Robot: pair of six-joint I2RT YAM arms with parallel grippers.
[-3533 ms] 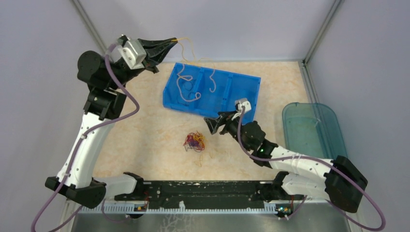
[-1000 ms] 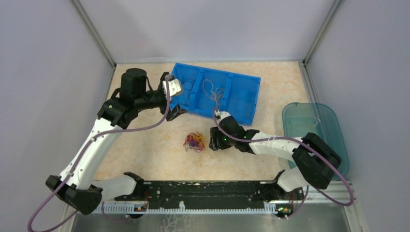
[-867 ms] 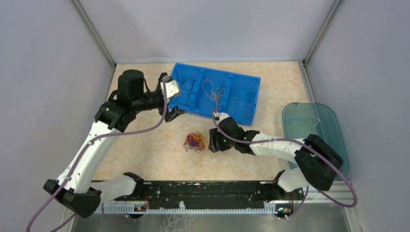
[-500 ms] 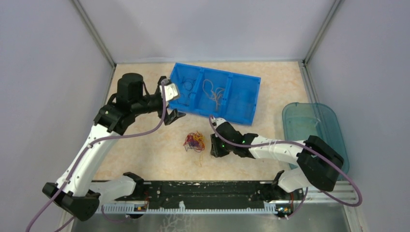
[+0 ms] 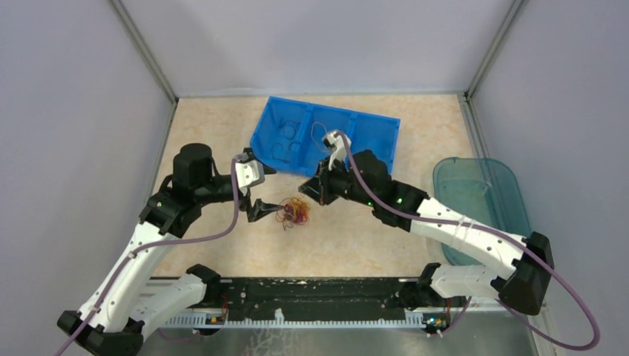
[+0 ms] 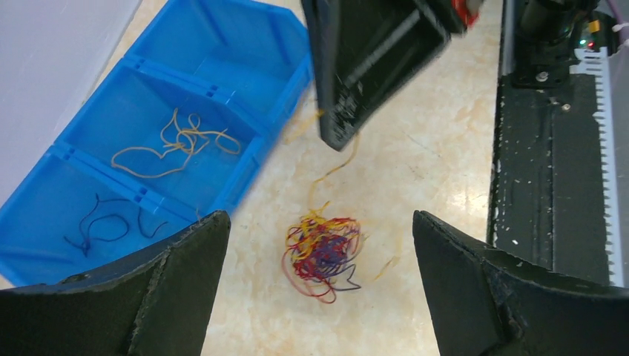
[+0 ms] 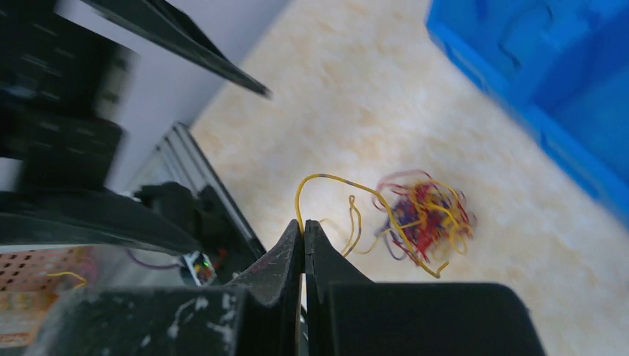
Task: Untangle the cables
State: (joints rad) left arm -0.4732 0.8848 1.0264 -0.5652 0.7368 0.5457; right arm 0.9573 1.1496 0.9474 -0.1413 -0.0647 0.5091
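Observation:
The cables form a small tangle (image 5: 295,213) of red, yellow and dark purple strands on the table; it also shows in both wrist views (image 6: 323,248) (image 7: 426,215). My right gripper (image 7: 303,226) is shut on one yellow strand (image 7: 348,185) that still runs down into the tangle. In the top view this gripper (image 5: 314,193) hangs just right of and above the tangle. My left gripper (image 5: 259,189) is open just left of the tangle. In the left wrist view the tangle lies on the table between the left gripper's (image 6: 319,293) wide-spread fingers (image 6: 170,297), untouched.
A blue three-part bin (image 5: 371,141) lies behind the tangle; it holds loose yellow strands (image 6: 178,141) in one compartment and dark strands (image 6: 104,222) in another. A teal tub (image 5: 478,196) stands at the right. The black rail (image 5: 311,293) runs along the near edge.
My right gripper has shut on a yellow strand at the tangle and lifted back toward the bin. My left arm has swung down from the bin to beside the tangle, now open.

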